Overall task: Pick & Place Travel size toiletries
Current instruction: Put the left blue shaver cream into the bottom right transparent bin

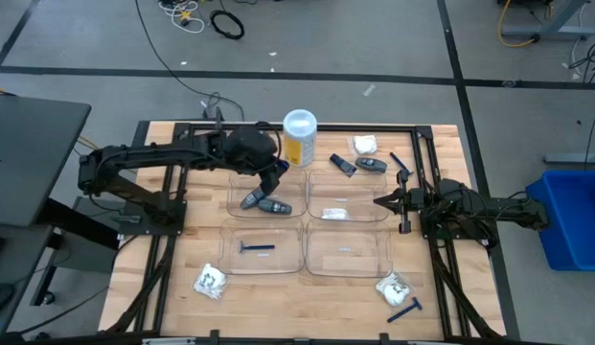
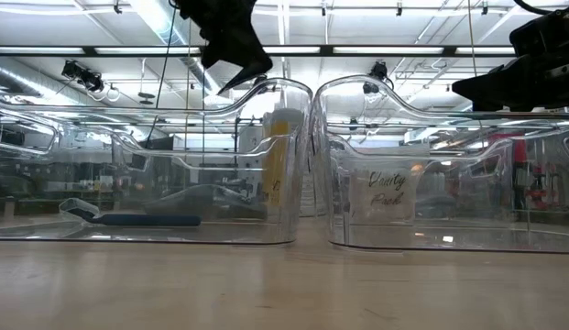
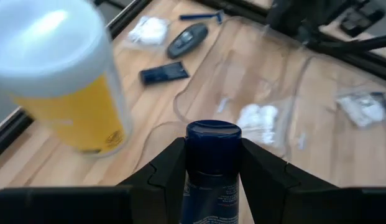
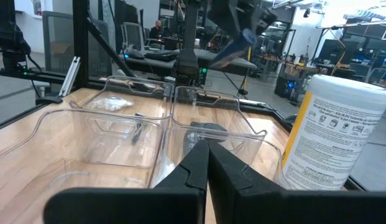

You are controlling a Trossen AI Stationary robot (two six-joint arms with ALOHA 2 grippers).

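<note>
My left gripper (image 1: 276,171) hangs over the far-left clear tray (image 1: 235,182), shut on a dark blue round tube (image 3: 211,162); the yellow canister (image 1: 299,139) stands just beyond it. In that tray lie two grey oval sticks. The far-right tray holds a white packet (image 1: 335,213), and the near-left tray a blue razor (image 1: 257,248). My right gripper (image 1: 381,201) waits shut at the table's right side. My left gripper pinches the dark blue tube between its two fingers (image 3: 165,171), one on each side. The tube's rounded end (image 3: 212,132) sticks out past the fingertips. The fingers slant downward and cross the tube. It is lifted clear above the tray.
On the far right of the table lie a white packet (image 1: 364,145), a grey stick (image 1: 371,165), a dark tube (image 1: 342,165) and a razor (image 1: 400,163). Near the front edge are two white packets (image 1: 211,281) (image 1: 393,286) and a razor (image 1: 404,310).
</note>
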